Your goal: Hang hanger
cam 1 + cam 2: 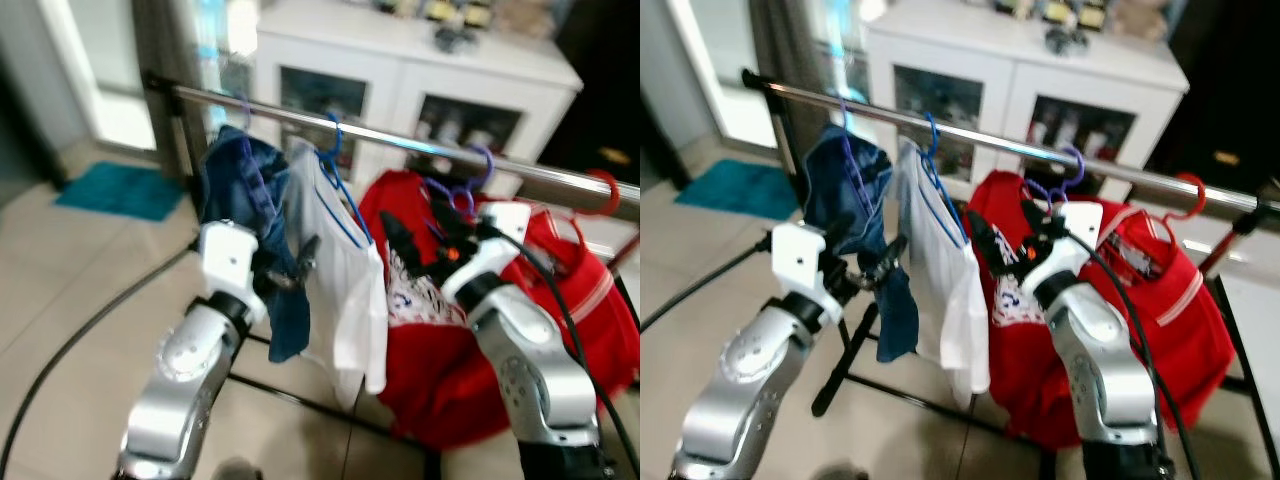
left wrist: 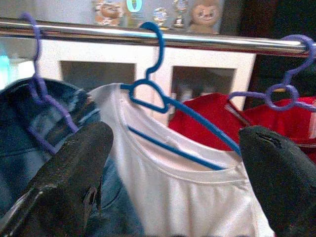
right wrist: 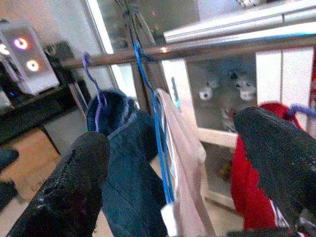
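Blue hanger point(image 2: 163, 98) with the white shirt point(image 1: 345, 290) is hooked on the rail point(image 1: 400, 140), between the denim garment point(image 1: 245, 190) and the red one point(image 1: 560, 300). Left gripper point(image 1: 290, 265) and right gripper point(image 1: 415, 245) both spread, empty. Judgement: confirm the hook seats fully before backing away.

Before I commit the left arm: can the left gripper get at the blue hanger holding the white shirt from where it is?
Probably yes. The left gripper is open and faces the blue hanger on the rail, with nothing between them.
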### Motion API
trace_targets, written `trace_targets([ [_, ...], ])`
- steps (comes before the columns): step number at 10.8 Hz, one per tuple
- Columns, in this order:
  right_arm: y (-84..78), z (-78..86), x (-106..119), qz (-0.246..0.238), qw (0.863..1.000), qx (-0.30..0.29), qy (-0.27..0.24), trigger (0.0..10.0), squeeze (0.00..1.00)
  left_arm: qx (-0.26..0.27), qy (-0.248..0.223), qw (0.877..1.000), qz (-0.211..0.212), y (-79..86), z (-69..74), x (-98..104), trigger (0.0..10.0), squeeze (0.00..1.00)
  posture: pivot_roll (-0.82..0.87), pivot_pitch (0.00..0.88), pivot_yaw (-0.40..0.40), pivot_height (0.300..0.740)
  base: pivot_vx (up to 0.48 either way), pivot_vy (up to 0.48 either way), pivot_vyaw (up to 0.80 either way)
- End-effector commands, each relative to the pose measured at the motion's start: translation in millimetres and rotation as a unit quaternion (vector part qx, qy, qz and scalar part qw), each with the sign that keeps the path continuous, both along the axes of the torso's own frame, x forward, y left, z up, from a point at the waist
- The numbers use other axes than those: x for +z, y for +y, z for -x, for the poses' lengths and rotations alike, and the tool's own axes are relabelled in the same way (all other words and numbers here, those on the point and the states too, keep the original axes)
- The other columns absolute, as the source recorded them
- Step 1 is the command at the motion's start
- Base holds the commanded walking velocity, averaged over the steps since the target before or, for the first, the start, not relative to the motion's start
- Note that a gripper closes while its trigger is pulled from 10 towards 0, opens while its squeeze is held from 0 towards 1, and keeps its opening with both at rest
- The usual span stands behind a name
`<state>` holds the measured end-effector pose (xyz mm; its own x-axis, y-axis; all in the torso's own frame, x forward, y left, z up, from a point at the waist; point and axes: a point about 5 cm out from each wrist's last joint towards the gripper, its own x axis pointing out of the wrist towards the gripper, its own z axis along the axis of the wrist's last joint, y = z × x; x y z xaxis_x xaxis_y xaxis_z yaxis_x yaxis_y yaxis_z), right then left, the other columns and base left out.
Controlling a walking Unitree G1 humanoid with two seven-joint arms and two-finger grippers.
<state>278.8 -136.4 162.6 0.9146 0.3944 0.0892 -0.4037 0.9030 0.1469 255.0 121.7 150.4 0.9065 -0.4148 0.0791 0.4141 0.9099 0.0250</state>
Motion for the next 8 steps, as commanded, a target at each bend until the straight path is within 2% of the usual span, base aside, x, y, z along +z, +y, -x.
trace_targets([
  [1,1.7,-2.2,0,-0.002,1.000,0.000,0.006,10.0,1.00,0.005,0.007,1.000,-0.017,3.1,1.1,-2,10.0,1.00,0.15,0.000,-0.058,0.740,0.000,0.000,0.00],
  [2,7.1,-7.2,7,-0.025,1.000,-0.006,0.002,10.0,1.00,-0.002,0.011,1.000,-0.029,8.5,4.8,-2,10.0,1.00,0.16,0.000,-0.064,0.740,0.000,0.000,0.00],
  [3,8.3,-8.2,7,-0.017,1.000,-0.008,0.005,10.0,1.00,-0.016,0.012,0.999,-0.037,8.2,6.8,-2,10.0,1.00,0.16,0.000,-0.064,0.740,0.000,0.000,0.00],
  [5,4.2,-15.1,11,0.013,0.998,-0.051,0.032,10.0,1.00,-0.094,0.024,0.994,-0.046,3.3,12.4,-5,10.0,1.00,0.13,0.000,-0.052,0.740,0.000,0.000,0.00],
  [6,-3.0,-16.8,13,0.049,0.995,-0.073,0.048,10.0,1.00,-0.115,0.034,0.991,-0.054,3.0,12.2,-7,10.0,1.00,0.13,0.000,-0.047,0.740,0.000,0.000,0.00],
  [8,-31.4,-25.0,18,0.068,0.983,-0.150,0.076,10.0,1.00,-0.171,0.051,0.982,-0.067,-1.5,15.4,-9,10.0,1.00,0.14,0.000,-0.048,0.740,0.000,0.000,0.00],
])
